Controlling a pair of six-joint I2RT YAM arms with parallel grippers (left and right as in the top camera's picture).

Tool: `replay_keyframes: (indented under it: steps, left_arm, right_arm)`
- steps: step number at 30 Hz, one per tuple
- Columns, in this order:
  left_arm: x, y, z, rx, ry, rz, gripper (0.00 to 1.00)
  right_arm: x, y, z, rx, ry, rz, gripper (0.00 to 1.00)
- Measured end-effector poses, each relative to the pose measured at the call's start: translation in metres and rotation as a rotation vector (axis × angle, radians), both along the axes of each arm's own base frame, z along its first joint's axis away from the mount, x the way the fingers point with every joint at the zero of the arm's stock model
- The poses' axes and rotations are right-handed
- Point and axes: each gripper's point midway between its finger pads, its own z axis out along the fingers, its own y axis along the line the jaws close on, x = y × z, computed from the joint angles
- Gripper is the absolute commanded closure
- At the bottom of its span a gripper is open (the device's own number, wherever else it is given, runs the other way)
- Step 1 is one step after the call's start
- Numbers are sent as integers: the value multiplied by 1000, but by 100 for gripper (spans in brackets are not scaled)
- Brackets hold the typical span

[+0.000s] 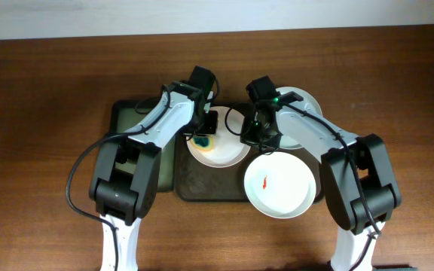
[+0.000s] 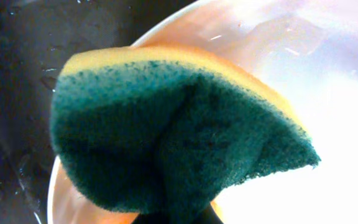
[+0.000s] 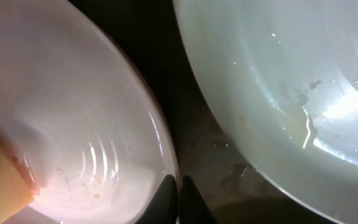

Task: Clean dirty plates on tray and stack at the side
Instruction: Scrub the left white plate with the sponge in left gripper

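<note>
Tray (image 1: 202, 190) sits mid-desk (image 1: 36, 113), a little toward the back edge. A smaller greenish tray (image 1: 126, 120) touches its left side. 3 plates in view.

Middle plate (image 1: 230, 153) lies on the left half of the tray. Left gripper (image 1: 204, 138) is over this plate's left part, clamped on a sponge (image 1: 202, 141). The left wrist view shows the sponge (image 2: 179, 137) folded, green scouring face toward the camera and yellow foam behind, over the white plate (image 2: 328, 93). Fingers are partly hidden by the sponge, but they are closed on it. Can't tell if the sponge presses the surface.

Right gripper (image 1: 249, 135) is at the right rim of the middle plate. In the right wrist view, the gripper (image 3: 179, 196) is very narrow, fingers almost together, with the plate (image 3: 73, 124) rim running into the slit. It looks pinched on the rim.

Front plate (image 1: 279, 184) is on the tray's right front corner, overhanging toward the front edge, with 1 red smear (image 1: 266, 182) left of its centre.

Back plate (image 1: 308, 101) is at the tray's right back corner, mostly hidden under the right arm.
</note>
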Motion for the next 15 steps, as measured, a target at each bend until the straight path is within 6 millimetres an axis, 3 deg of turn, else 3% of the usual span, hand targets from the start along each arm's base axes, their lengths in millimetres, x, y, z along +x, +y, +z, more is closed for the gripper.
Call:
replay_keyframes:
  steps: [10,15]
  left_arm:
    - [0,-5,0,-24,3,-13,100]
    - [1,-17,1,-92,7,-25,100]
  right_arm:
    - [1,1,-2,-3,-13,57,96]
    - [1,1,-2,-3,-15,61,96]
